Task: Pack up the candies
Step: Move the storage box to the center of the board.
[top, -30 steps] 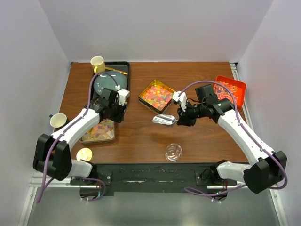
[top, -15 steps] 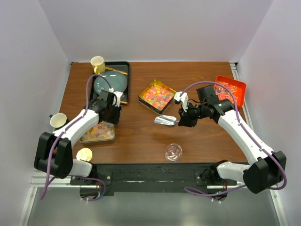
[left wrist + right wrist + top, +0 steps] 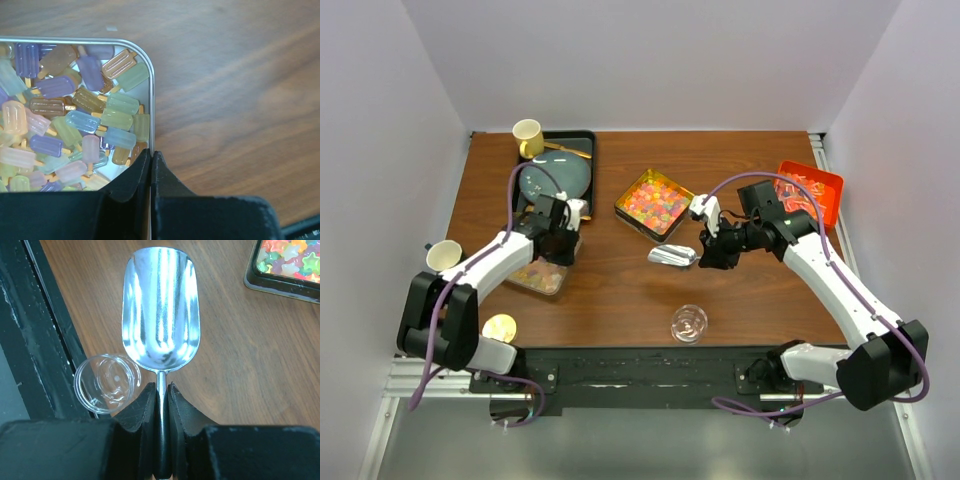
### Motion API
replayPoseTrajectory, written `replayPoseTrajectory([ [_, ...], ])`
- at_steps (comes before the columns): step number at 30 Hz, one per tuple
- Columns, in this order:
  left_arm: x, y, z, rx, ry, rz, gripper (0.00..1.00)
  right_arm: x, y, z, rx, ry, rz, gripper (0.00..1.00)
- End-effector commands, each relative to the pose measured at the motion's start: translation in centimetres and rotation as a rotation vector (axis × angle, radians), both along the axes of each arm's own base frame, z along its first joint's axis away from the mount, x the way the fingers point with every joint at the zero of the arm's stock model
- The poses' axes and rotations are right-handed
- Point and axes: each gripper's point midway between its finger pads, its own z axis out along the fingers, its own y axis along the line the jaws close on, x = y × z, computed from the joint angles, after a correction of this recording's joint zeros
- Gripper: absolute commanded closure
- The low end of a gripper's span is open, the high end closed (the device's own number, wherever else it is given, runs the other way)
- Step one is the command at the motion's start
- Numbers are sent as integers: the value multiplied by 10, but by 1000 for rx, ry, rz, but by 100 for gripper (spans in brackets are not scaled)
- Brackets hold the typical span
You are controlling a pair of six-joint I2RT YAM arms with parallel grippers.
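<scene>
The left gripper [image 3: 151,157] is pressed shut on the thin side wall of the metal tin [image 3: 148,75], with the wall pinched between the jaws. Pastel lolly-shaped candies [image 3: 75,115] are heaped loose inside, at 9 o'clock of the pinch in the wrist view. The tin is judged best kept level and drawn slowly, since the hold is narrow and a tilt could spill the heap. The right gripper [image 3: 161,390] is clamped on the handle of the empty scoop [image 3: 160,305], and a clear cup [image 3: 106,383] is seen at 7 o'clock of its bowl. From above, the tin is found at 8 o'clock on the table [image 3: 620,290]. Against a second ago, the left jaws, then spread, are closed, the left arm is drawn in over the tin, and the scoop is shifted slightly.
</scene>
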Motion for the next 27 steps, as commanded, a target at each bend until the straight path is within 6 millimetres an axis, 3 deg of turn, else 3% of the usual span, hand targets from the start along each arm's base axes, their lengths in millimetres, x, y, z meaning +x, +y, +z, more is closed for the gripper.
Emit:
replayPoseTrajectory([
  [1,-18,-44,2,-85,10,-137,100,10,1,13,9,-44,-7,100],
  [8,-51,-94,-8,-152,71,-314,100,15,-7,13,-15,-55,-31,100],
  [15,-79,-166,-2,-139,-5,-658,100,31,-33,13,-44,-48,-143,100],
  [20,-86,-215,3,-124,-56,-848,100,44,-58,15,-75,-96,-201,100],
  [27,-71,-250,1,-70,-148,-1016,100,58,-87,18,-113,-127,-220,100],
])
